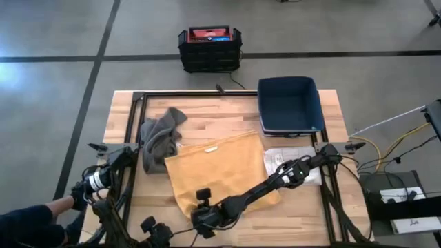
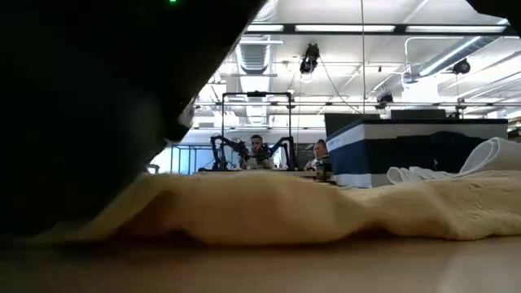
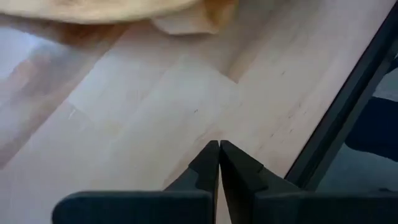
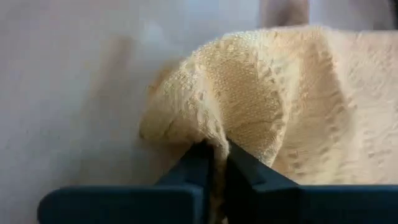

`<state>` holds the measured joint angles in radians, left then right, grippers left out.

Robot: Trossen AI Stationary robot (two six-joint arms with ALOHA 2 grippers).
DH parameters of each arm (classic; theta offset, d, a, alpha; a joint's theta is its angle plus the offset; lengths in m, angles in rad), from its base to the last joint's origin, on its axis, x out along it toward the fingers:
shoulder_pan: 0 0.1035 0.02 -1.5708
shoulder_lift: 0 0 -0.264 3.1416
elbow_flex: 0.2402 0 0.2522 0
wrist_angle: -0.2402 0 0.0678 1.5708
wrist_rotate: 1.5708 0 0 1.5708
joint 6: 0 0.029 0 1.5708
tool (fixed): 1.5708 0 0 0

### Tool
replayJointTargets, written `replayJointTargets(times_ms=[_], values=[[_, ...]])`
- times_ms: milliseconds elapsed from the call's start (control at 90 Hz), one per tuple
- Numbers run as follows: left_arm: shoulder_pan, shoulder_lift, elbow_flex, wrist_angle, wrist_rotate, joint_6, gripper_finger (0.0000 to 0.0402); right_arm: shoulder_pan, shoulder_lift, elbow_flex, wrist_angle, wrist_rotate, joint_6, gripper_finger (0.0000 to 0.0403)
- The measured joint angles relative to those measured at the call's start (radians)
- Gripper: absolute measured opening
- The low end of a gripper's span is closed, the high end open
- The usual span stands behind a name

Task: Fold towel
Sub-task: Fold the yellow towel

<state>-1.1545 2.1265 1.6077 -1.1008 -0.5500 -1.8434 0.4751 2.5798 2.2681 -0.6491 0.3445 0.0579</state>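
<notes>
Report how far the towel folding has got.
Early stage. Done: the yellow towel lies spread on the wooden table, not yet folded. In hand: the right gripper is shut on a bunched towel edge at the near side. The left gripper is shut on nothing. Left: the folds; the grey cloth lies crumpled.

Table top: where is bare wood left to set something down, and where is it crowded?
Bare wood lies along the far edge of the table, between the grey cloth and the blue bin, and at the near right corner beyond the yellow towel. The middle is crowded: the towel, white cloth, and right tool pinching the towel's near edge.
</notes>
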Motion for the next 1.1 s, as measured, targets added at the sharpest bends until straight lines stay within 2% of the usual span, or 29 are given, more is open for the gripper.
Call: replayJointTargets(times_ms=[156, 333, 456, 867, 1000, 1100], values=[[0.004, -0.004, 0.0, 0.011, -0.102, -0.032, 0.0, -0.009, -0.114, 0.085, -0.121, 0.008, 0.001, 0.0002], [0.039, -0.004, -0.015, 0.001, -0.121, -0.002, 0.0, -0.04, -0.225, 0.083, -0.173, 0.014, 0.042, 0.0001], [0.077, -0.004, -0.023, 0.001, -0.176, 0.033, 0.0, -0.054, -0.265, 0.081, -0.181, 0.012, 0.054, 0.0001], [0.238, -0.003, -0.138, 0.021, -0.483, 0.104, 0.0, -0.042, -0.274, 0.084, -0.183, 0.019, 0.081, 0.0], [0.285, -0.002, -0.166, -0.026, -0.477, 0.161, 0.0, -0.035, -0.272, 0.084, -0.183, 0.02, 0.09, 0.0], [0.307, -0.002, -0.169, -0.147, -0.38, 0.182, 0.0, -0.031, -0.269, 0.084, -0.184, 0.021, 0.101, 0.0]])
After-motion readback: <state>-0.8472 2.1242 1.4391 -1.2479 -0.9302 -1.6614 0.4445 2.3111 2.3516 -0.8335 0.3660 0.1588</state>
